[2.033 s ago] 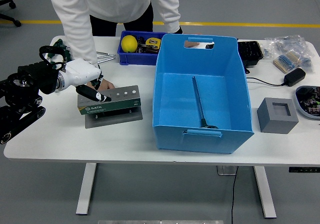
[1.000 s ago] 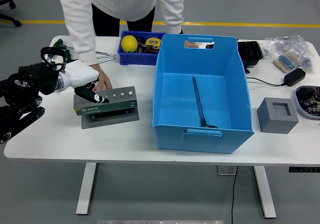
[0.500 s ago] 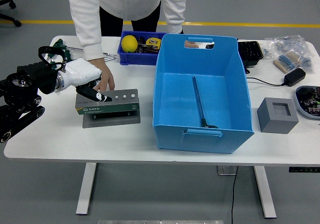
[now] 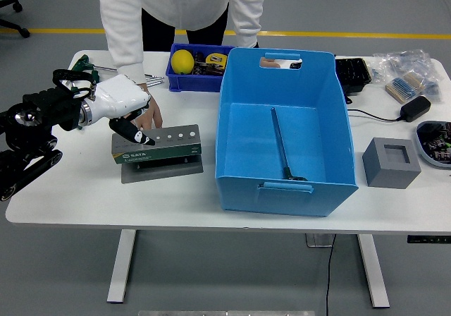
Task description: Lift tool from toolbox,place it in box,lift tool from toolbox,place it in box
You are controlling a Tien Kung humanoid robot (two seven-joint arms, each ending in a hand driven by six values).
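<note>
My left hand [image 4: 121,108] hovers over the toolbox [image 4: 158,144].
Toolbox, nudged right by a person's hand [image 4: 146,111], lies at nine o'clock from the box [image 4: 285,129]; fingers closed on a tool; one tool [image 4: 280,144] already inside.

A green toolbox [image 4: 158,144] is sitting on the white counter [image 4: 84,196] beside a bright blue box [image 4: 283,129]; the left hand [image 4: 125,111] is showing white with black fingers.

I see the toolbox [image 4: 158,145] on the tabletop [image 4: 84,196], left of the big box [image 4: 285,134]. A tool [image 4: 280,145] lies inside that box. A small bin [image 4: 192,69] sits behind the toolbox. A block [image 4: 391,162] sits right of the box.
</note>
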